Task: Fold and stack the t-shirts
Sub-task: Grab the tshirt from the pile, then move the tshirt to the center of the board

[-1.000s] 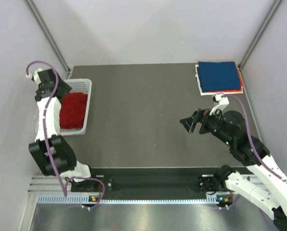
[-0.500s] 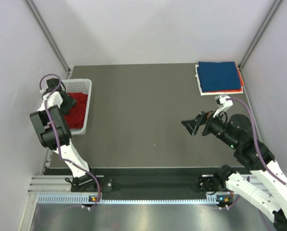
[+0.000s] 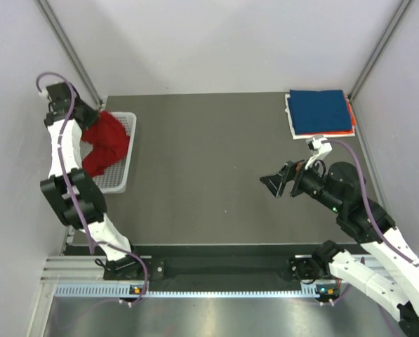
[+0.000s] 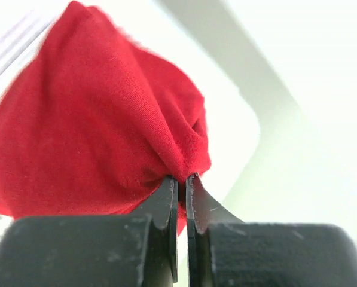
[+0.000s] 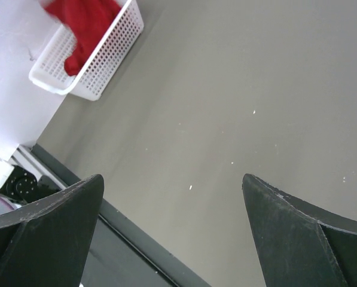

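My left gripper (image 3: 93,121) is shut on a bunch of the bright red t-shirt (image 3: 105,144), which hangs from it over the white mesh basket (image 3: 122,177) at the table's left edge. In the left wrist view the cloth (image 4: 94,119) is pinched between the closed fingertips of that gripper (image 4: 181,177). A folded stack lies at the back right corner: dark blue t-shirt (image 3: 321,110) on top, an orange edge (image 3: 347,130) and a white edge (image 3: 291,128) beneath. My right gripper (image 3: 274,182) hovers wide open and holding nothing over the table's right half, also seen in its wrist view (image 5: 172,179).
The basket (image 5: 100,66) with the red cloth (image 5: 82,18) shows far off in the right wrist view. Grey walls and metal posts close in the table on the left, back and right. The table's front edge (image 5: 136,230) lies below the right gripper.
My left gripper dipped into the basket, shut on the red t-shirt, and rose toward the back, lifting the cloth. The right gripper barely shifted and stayed open.
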`<state>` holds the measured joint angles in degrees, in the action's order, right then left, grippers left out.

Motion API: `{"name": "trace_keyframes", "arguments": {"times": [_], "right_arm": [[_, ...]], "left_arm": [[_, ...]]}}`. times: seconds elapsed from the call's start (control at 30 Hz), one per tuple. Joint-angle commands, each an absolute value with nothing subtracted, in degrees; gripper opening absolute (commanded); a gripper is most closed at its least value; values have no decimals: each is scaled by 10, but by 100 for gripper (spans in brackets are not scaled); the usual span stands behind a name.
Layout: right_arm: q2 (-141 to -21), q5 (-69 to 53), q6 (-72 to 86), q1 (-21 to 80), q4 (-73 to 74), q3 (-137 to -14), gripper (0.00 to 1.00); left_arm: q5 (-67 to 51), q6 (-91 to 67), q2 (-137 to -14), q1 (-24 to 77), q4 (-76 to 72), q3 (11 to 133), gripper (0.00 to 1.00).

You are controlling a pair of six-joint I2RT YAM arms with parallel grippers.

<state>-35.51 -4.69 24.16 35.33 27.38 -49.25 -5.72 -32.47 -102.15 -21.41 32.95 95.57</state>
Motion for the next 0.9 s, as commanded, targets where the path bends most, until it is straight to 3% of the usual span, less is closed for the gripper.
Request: {"name": "trace_keyframes", "arguments": {"times": [0.0, 0.17, 0.37, 0.57, 0.63, 0.7, 0.77, 0.87], "right_arm": [[-354, -58, 244, 346, 244, -522, 100], [-343, -36, 248, 347, 262, -527, 100], [-331, 11, 265, 347, 294, -527, 100], [-328, 40, 273, 346, 354, -532, 99], [-324, 47, 275, 346, 386, -534, 100], [-317, 59, 279, 346, 404, -532, 99], [-313, 69, 283, 346, 420, -524, 97], [-313, 87, 304, 346, 425, -497, 87]], "left_arm": [[-145, -359, -887, -172, 235, 1027, 0], [-169, -390, -809, -85, 118, 1024, 0], [-309, -442, -790, 112, 27, 940, 0], [-251, -424, -740, 309, 21, 698, 0], [-213, -466, -716, 319, 19, 573, 6], [-204, -490, -692, 322, 18, 458, 19], [-186, -490, -673, 322, 47, 412, 41], [-141, -462, -629, 322, 133, 395, 54]]}}
